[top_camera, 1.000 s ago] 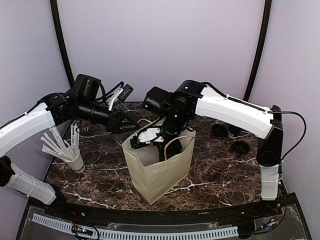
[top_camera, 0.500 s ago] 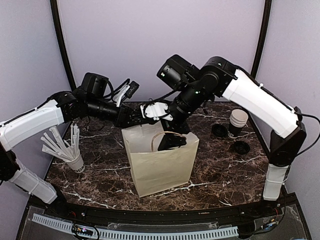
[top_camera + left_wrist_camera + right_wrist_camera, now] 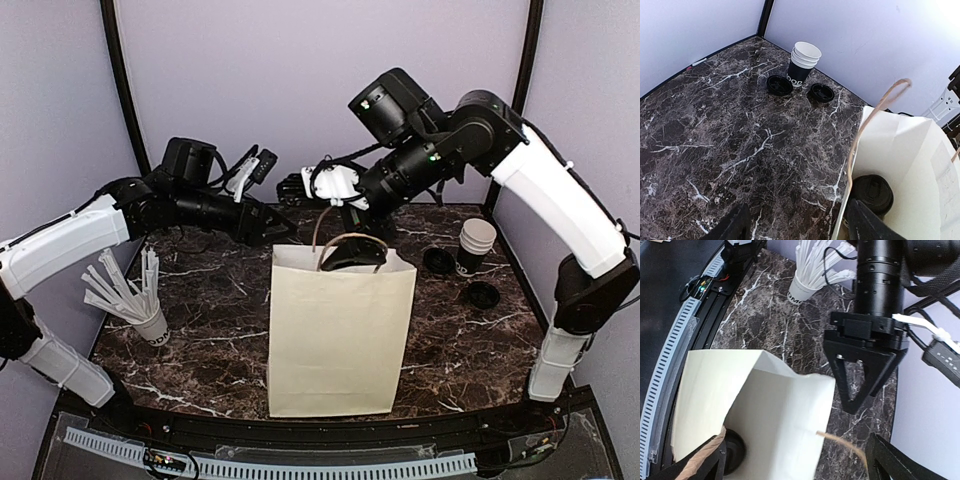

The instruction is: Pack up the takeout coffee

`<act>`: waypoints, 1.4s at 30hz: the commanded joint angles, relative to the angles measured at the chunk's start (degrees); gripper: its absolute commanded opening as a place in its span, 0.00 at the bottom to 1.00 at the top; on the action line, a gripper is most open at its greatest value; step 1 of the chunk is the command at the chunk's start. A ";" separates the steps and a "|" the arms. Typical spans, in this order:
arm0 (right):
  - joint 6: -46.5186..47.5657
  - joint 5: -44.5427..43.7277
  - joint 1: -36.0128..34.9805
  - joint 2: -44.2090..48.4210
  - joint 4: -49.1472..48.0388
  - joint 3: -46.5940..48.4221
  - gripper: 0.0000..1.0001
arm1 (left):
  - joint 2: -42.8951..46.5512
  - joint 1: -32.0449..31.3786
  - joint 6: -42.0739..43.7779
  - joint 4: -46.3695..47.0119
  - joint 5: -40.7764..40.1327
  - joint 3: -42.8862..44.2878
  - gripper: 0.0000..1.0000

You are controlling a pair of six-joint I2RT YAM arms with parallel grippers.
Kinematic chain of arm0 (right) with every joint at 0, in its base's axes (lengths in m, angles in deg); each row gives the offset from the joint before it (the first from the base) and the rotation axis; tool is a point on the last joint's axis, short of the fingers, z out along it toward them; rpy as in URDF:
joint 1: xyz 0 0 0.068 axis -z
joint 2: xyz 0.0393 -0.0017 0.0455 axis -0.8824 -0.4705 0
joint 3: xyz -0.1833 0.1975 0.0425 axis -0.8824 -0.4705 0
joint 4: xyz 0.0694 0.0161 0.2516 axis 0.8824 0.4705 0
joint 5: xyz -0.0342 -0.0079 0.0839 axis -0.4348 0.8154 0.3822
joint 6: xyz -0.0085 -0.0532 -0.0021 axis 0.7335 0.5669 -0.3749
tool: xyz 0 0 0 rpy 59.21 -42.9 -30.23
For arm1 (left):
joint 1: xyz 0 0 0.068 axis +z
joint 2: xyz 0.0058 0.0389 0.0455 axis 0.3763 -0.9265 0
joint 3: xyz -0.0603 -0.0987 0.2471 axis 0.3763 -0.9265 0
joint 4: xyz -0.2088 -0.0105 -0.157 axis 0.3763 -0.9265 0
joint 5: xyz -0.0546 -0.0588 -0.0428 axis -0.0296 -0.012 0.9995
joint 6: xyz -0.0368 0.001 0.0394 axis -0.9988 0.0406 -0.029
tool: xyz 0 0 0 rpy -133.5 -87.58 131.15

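A cream paper bag point(image 3: 340, 330) stands upright mid-table, mouth open. Deep inside it I see a round black lid point(image 3: 872, 192), which also shows in the right wrist view point(image 3: 732, 455); the cup under it is hidden. The tan tray is not in view. My left gripper point(image 3: 280, 228) is open at the bag's far left rim; in its wrist view point(image 3: 800, 227) the bag's edge runs between the fingers. My right gripper point(image 3: 300, 188) is open and empty, above and behind the bag mouth point(image 3: 800, 465). The bag's handle point(image 3: 880, 107) arches up.
A stack of lidless cups point(image 3: 475, 245) stands at the back right with two loose black lids point(image 3: 437, 260) point(image 3: 484, 294) beside it. A white cup of paper-wrapped sticks point(image 3: 150, 320) stands at the left. Bare marble table point(image 3: 715, 125) lies left of the bag.
The right gripper rose out of the bag and drew back and up. The bag turned so its broad side faces the top camera. The left gripper stayed by its far rim.
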 commanded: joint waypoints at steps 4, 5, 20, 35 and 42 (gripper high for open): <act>-0.67 -2.74 -0.02 1.84 -4.70 0.62 0.99 | 6.03 -2.34 -2.06 -4.25 2.12 1.19 0.72; -0.79 -2.68 0.03 1.73 -4.53 0.56 0.99 | 6.43 -2.94 -2.25 -5.38 1.94 0.78 0.72; -0.78 -4.00 3.79 -0.65 -7.44 -0.27 0.99 | 12.34 -3.71 -3.05 -8.08 -3.06 -2.78 0.72; -0.73 -6.18 7.92 -1.68 -10.58 -6.40 0.99 | 14.48 -3.70 -7.70 0.94 -3.63 -7.90 0.71; -0.44 -5.34 8.84 -0.68 -9.31 -6.80 0.99 | 14.55 -4.02 -11.09 1.33 -5.04 -7.88 0.70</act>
